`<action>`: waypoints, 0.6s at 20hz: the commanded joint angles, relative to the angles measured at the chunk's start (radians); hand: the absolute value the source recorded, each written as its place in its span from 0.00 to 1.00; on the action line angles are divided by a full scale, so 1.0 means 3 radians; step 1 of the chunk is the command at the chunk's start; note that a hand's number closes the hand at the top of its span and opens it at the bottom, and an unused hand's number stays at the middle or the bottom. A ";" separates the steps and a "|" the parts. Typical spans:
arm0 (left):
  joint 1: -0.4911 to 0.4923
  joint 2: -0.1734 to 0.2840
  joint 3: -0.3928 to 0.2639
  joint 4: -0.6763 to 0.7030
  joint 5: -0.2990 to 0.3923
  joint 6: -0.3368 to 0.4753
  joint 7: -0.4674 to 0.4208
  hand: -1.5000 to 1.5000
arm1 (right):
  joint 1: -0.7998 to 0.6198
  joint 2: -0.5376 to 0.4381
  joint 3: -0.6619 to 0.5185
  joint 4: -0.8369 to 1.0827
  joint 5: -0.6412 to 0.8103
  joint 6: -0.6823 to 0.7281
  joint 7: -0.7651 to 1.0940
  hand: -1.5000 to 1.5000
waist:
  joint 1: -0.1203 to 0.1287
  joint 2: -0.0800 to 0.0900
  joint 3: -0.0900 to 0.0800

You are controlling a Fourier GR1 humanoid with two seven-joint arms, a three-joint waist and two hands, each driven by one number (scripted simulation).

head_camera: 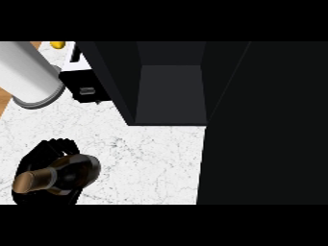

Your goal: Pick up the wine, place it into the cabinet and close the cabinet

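Head view. The left hand (pixel 42 166) is curled round the wine (pixel 56 177), a dark bottle held above the counter (pixel 145 163) near its lower left corner. The cabinet (pixel 170 91) stands open at the far edge. Judged progress: pickup done; placing and closing remain. The right hand is out of view.

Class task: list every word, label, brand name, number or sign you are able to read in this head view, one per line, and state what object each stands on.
None: no readable text shows anywhere.
Brown wine bottle, held in the black left hand: no label or lettering shows.
Open black cabinet: plain dark panels, no markings.
White marble counter: only grey veining.
Grey forearm at upper left: unmarked.
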 commanded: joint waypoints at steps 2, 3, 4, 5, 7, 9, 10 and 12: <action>-0.0110 -0.0100 -0.0153 -0.0594 0.0031 0.0231 0.0616 1.00 | 0.0197 0.0041 -0.0027 -0.0313 -0.0304 0.0038 0.0005 0.00 | -0.0021 0.0006 0.0000; -0.0104 -0.0090 -0.0240 -0.0775 -0.0067 0.0312 0.0779 1.00 | 0.0086 0.0011 -0.0027 -0.0256 -0.0207 0.0000 0.0073 0.00 | -0.0014 0.0007 -0.0001; 0.0058 -0.0178 -0.0389 -0.0922 -0.0255 0.0439 0.0719 1.00 | 0.0003 -0.0039 -0.0086 -0.0407 -0.0366 -0.0052 0.0306 0.00 | -0.0011 0.0002 -0.0001; 0.0068 -0.0178 -0.0430 -0.1036 -0.0225 0.0446 0.0897 1.00 | 0.0002 -0.0012 -0.0084 -0.0255 -0.0361 -0.0008 0.0165 0.00 | -0.0007 0.0005 -0.0001; -0.0259 -0.0196 -0.0395 -0.0856 -0.0282 0.0492 0.0995 1.00 | 0.0229 0.0018 -0.0068 -0.0271 -0.0335 0.0101 -0.0032 0.00 | -0.0029 0.0010 -0.0001; -0.0295 -0.0162 -0.0438 -0.1164 -0.0261 0.0561 0.1343 1.00 | 0.0094 0.0053 0.0132 -0.0472 -0.0112 -0.0077 0.0268 0.00 | -0.0026 0.0006 -0.0003; -0.0325 -0.0265 -0.0600 -0.1172 -0.0338 0.0616 0.1419 1.00 | 0.0083 -0.0002 -0.0074 -0.0280 -0.0319 0.0023 0.0095 0.00 | -0.0028 0.0009 -0.0001; -0.0477 -0.0376 -0.0684 -0.1168 -0.0340 0.0697 0.1580 1.00 | 0.0008 0.0052 0.0045 -0.0293 -0.0232 -0.0025 0.0124 0.00 | -0.0033 0.0009 -0.0002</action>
